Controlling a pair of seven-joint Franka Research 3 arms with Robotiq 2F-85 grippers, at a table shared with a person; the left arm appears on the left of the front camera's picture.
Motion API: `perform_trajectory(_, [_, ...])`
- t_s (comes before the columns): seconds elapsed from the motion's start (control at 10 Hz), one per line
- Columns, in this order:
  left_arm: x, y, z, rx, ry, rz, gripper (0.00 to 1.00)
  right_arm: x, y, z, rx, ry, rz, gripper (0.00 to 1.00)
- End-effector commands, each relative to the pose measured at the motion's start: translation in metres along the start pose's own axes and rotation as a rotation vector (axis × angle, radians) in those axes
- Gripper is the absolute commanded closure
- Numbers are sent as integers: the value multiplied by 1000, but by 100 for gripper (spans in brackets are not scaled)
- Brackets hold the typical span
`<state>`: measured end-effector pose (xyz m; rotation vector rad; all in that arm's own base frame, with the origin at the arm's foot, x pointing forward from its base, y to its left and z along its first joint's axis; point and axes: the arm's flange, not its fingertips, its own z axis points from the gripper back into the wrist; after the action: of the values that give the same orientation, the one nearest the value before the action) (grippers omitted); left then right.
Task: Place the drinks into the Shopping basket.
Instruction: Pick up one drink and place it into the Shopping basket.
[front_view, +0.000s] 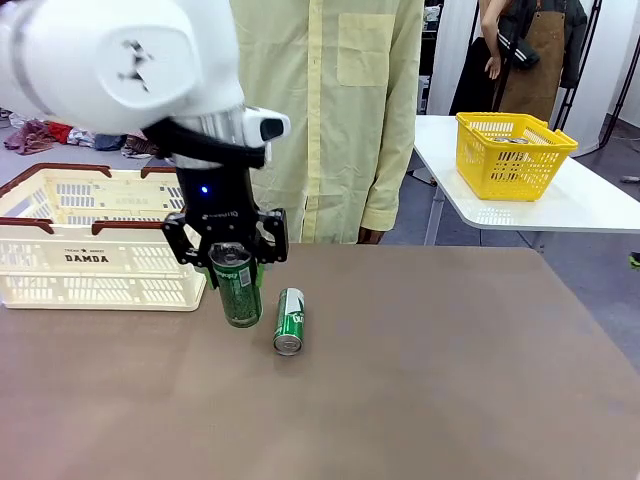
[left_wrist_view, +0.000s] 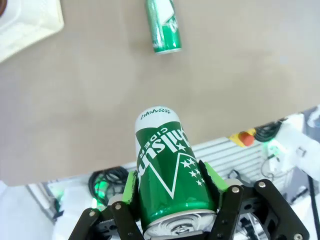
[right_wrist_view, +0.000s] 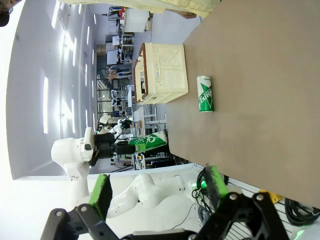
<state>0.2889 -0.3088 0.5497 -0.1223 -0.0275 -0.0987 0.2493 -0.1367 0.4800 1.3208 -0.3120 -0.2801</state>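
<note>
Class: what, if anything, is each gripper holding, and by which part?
Left gripper clamps a green can near its top end; right gripper holds nothing.

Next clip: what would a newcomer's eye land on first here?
The left tool shut on a slim green metal drink can with white marks, just right of the cream-white plastic lattice basket with brown handles. Next, a second green metal can lying on its side on the brown table, beside the held one.
</note>
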Motion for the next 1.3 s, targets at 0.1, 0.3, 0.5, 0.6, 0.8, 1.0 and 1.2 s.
perform_trajectory(0.1, [0,0,0,0,0,0,100,0,5,0,15,-9,-10,0])
perform_trajectory(0.3, [0,0,0,0,0,0,100,0,5,0,15,-9,-10,0])
perform_trajectory(0.5, [0,0,0,0,0,0,100,0,5,0,15,-9,-10,0])
perform_trajectory(0.6, [-2,-1,-6,-3,20,4,100,0,5,0,15,-9,-10,0])
perform_trajectory(0.8, [21,32,44,24,-177,137,100,0,5,0,15,-9,-10,0])
perform_trajectory(1.0, [79,80,92,16,-171,110,100,0,5,0,15,-9,-10,0])
perform_trajectory(1.2, [144,145,125,-26,-172,123,100,0,5,0,15,-9,-10,0])
